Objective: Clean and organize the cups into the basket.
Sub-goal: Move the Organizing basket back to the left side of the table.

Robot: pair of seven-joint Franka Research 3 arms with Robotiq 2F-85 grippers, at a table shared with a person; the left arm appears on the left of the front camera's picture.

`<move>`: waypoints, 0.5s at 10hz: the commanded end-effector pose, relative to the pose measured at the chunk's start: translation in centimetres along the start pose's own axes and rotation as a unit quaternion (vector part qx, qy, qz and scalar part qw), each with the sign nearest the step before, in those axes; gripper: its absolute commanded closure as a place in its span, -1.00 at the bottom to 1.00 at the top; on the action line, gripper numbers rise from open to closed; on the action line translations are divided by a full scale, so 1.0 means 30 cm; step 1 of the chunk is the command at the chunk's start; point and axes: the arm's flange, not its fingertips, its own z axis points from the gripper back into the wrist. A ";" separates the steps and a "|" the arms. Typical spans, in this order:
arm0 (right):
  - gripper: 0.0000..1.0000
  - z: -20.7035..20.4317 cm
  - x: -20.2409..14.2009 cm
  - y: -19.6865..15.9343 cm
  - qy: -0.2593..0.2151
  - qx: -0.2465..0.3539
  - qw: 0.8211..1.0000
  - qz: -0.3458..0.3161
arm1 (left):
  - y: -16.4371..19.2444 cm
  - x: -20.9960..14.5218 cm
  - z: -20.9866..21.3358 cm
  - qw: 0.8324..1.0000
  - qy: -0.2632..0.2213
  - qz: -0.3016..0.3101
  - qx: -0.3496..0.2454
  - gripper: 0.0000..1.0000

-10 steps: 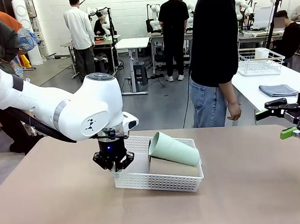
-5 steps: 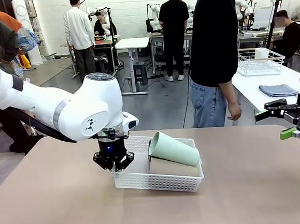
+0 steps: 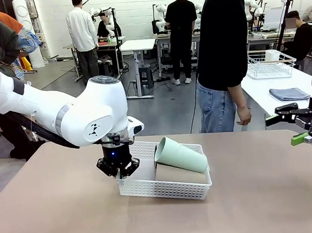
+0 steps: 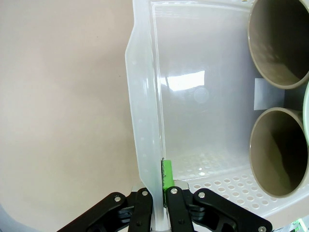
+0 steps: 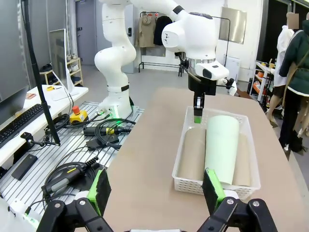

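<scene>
The white lattice basket (image 3: 167,188) sits mid-table. In it a pale mint cup (image 3: 182,155) lies on its side on top of two tan cups (image 3: 179,174). My left gripper (image 3: 119,172) stands over the basket's left end, shut on its rim. The left wrist view shows that gripper (image 4: 159,180) clamping the rim (image 4: 144,121), with both tan cups' open mouths (image 4: 279,43) (image 4: 277,153) inside to the right. My right gripper (image 3: 303,131) hangs open above the table's right edge. In its own view the right gripper (image 5: 157,193) faces the basket (image 5: 186,145) and the mint cup (image 5: 222,144).
A person in a black shirt (image 3: 224,52) stands at the table's far side, hand hanging by the hip. Behind on the right, another table holds a white wire-rack basket (image 3: 271,64) and a folded grey cloth (image 3: 289,93). Bare tabletop (image 3: 71,209) surrounds the basket.
</scene>
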 end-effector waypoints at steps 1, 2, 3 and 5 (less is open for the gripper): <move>-1.00 0.002 0.009 -0.012 -0.003 0.006 1.000 0.002 | -0.007 -0.002 0.004 1.000 -0.004 0.001 0.003 1.00; -1.00 0.002 0.009 -0.012 -0.003 0.006 1.000 0.002 | -0.007 -0.002 0.004 1.000 -0.004 0.001 0.003 1.00; -1.00 0.000 0.000 0.000 0.000 0.000 1.000 0.000 | -0.007 -0.002 0.004 1.000 -0.004 0.001 0.003 1.00; -1.00 0.093 -0.027 -0.054 -0.159 -0.175 0.964 -0.120 | -0.007 -0.002 0.004 1.000 -0.004 0.001 0.003 1.00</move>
